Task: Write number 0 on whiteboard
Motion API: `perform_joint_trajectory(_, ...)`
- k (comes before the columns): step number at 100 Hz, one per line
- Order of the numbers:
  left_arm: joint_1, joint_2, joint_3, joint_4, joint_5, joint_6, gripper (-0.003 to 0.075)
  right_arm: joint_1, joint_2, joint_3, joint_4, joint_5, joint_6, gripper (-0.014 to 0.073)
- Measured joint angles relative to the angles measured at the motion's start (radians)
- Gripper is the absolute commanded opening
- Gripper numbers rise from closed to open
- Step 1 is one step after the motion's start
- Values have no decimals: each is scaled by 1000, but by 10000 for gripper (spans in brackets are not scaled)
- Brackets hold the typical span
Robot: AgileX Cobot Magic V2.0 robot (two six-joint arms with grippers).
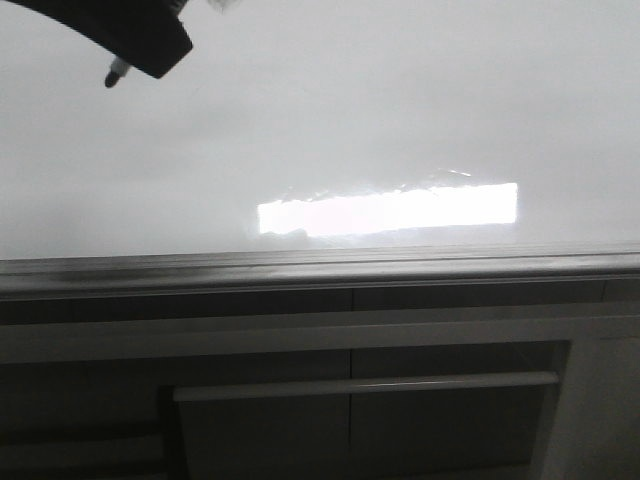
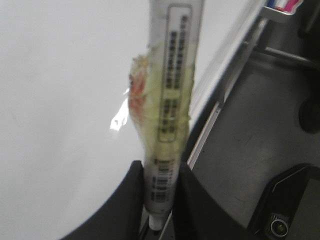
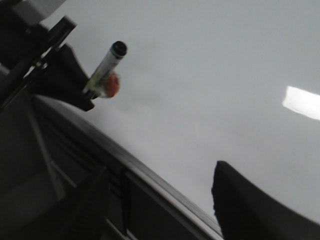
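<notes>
**Marker up, board blank: the zero is yet to come**

Bars of the open metal frame fill the near ground, and above its grey edge strip (image 1: 320, 265) the whiteboard (image 1: 330, 110) stretches away glossy and unmarked. No number 0 anywhere on it in any view, only the bright rectangular light reflection (image 1: 388, 208), well off to the side of the working gripper. So by my reading the writing itself has not started; the whole loop is left to draw.

Now the tool: the left gripper (image 2: 160, 195) is clenched on the marker (image 2: 167, 100), fingers pressed to both sides of the barrel, tip (image 1: 112, 78) poking out beyond them toward the board. Whether that tip touches the surface, I cannot tell. Over on the other side, the right gripper (image 3: 160, 200) sits spread apart, nothing between its fingers, near the board's edge.
</notes>
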Motion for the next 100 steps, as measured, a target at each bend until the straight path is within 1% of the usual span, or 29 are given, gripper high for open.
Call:
perform_joint_trajectory(8, -48, -35, 0, 0, 40, 88, -20, 92, 99, -73, 0, 17, -81, 394)
perform_joint_trajectory(15, -81, -62, 0, 5, 74, 142, -20, 157, 174, -120, -3, 17, -126, 394)
perform_joint_trajectory(27, -115, -104, 0, 24, 99, 183, -20, 243, 287, -173, -22, 17, -170, 394)
perform_joint_trajectory(36, -127, -133, 0, 32, 104, 195, -20, 287, 359, -196, -38, 11, -181, 393)
perform_joint_trajectory(49, -129, -157, 0, 36, 135, 217, -20, 317, 430, -222, -43, -40, -187, 393)
perform_joint_trajectory(64, -165, -160, 0, 36, 216, 306, -20, 321, 478, -249, -45, -76, -189, 393)
perform_joint_trajectory(79, -200, -160, 0, 53, 221, 323, -20, 325, 506, -249, -34, -67, -192, 393)
perform_joint_trajectory(89, -205, -160, 0, 51, 215, 331, -20, 330, 518, -249, -19, -67, -192, 393)
perform_joint_trajectory(100, -205, -160, 0, 58, 210, 334, -20, 363, 518, -249, -16, -67, -192, 393)
